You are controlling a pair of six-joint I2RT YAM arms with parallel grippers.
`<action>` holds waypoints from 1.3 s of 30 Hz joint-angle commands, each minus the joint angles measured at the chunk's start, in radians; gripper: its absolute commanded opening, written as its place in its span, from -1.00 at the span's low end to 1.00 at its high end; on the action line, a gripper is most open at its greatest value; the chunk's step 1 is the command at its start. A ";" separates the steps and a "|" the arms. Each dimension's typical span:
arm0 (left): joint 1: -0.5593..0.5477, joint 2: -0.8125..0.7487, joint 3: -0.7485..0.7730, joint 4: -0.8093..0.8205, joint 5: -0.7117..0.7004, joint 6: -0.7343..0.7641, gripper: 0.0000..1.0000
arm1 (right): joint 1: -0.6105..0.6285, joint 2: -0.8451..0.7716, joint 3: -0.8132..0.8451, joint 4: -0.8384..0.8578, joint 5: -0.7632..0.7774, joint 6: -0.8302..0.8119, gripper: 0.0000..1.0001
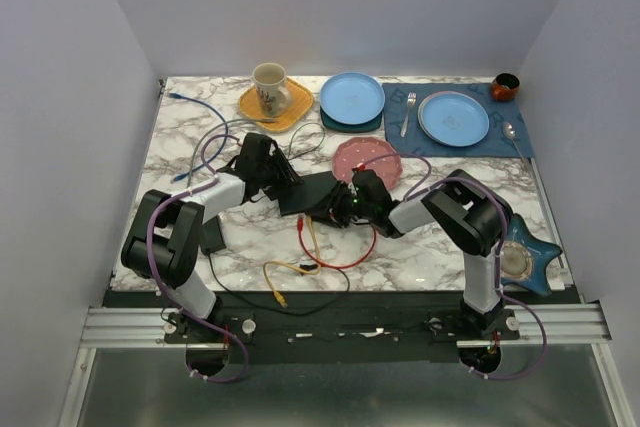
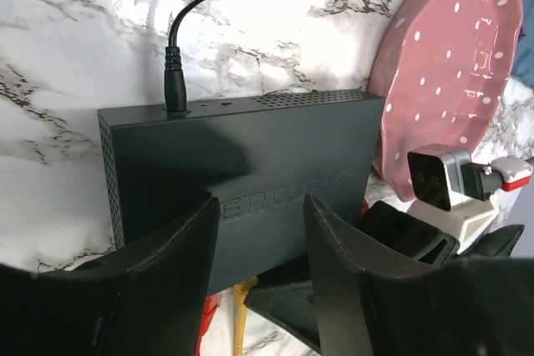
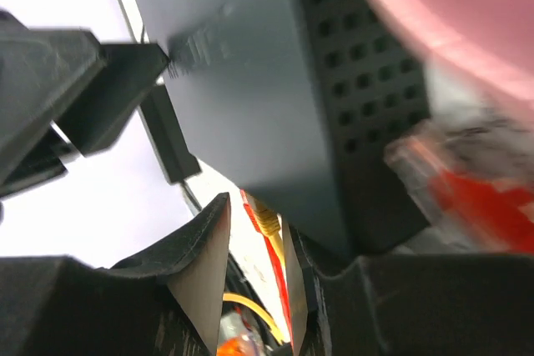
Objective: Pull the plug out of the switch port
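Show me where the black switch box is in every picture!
Top external: the switch is near the middle, just below-left of the pink dotted plate.
Left wrist: the switch fills the centre, with the plate at upper right.
Right wrist: the switch is the big dark slab across the top, with the plate blurred at top right.
Shared landmark: the pink dotted plate.

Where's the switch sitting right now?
In the top view the switch lies mid-table, just near-left of the pink dotted plate, with the red cable and yellow cable trailing from its near edge.
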State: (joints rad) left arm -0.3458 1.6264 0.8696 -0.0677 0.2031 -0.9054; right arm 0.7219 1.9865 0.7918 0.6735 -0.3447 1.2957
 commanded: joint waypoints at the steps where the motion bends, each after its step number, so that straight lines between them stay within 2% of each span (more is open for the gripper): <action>1: -0.002 0.049 -0.044 -0.093 -0.008 0.014 0.17 | -0.012 0.026 -0.014 0.009 0.073 0.070 -0.22; 4: -0.002 0.049 -0.049 -0.090 -0.007 0.013 0.17 | -0.012 0.032 0.010 -0.040 0.076 0.062 -0.25; 22: -0.002 0.035 -0.061 -0.086 -0.011 0.010 0.17 | -0.012 0.057 0.083 -0.091 0.070 0.080 -0.25; 25: -0.002 0.033 -0.064 -0.084 -0.007 0.008 0.17 | -0.012 0.063 0.084 -0.092 0.072 0.083 -0.35; 29: -0.002 0.035 -0.069 -0.081 -0.007 0.010 0.17 | -0.012 0.071 0.067 -0.075 0.075 0.083 -0.57; 34: -0.004 0.035 -0.072 -0.075 -0.002 0.005 0.16 | -0.012 0.078 0.037 -0.045 0.072 0.083 -0.71; 38: -0.005 -0.003 -0.089 -0.070 0.013 -0.007 0.16 | -0.012 0.074 0.015 -0.032 0.067 0.059 -0.98; 39: -0.007 -0.014 -0.093 -0.067 0.028 -0.018 0.16 | -0.010 0.072 0.008 -0.032 0.067 0.044 -0.99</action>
State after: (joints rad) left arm -0.3405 1.6154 0.8421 -0.0238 0.2024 -0.9104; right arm 0.7177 2.0163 0.8310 0.6453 -0.3267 1.3685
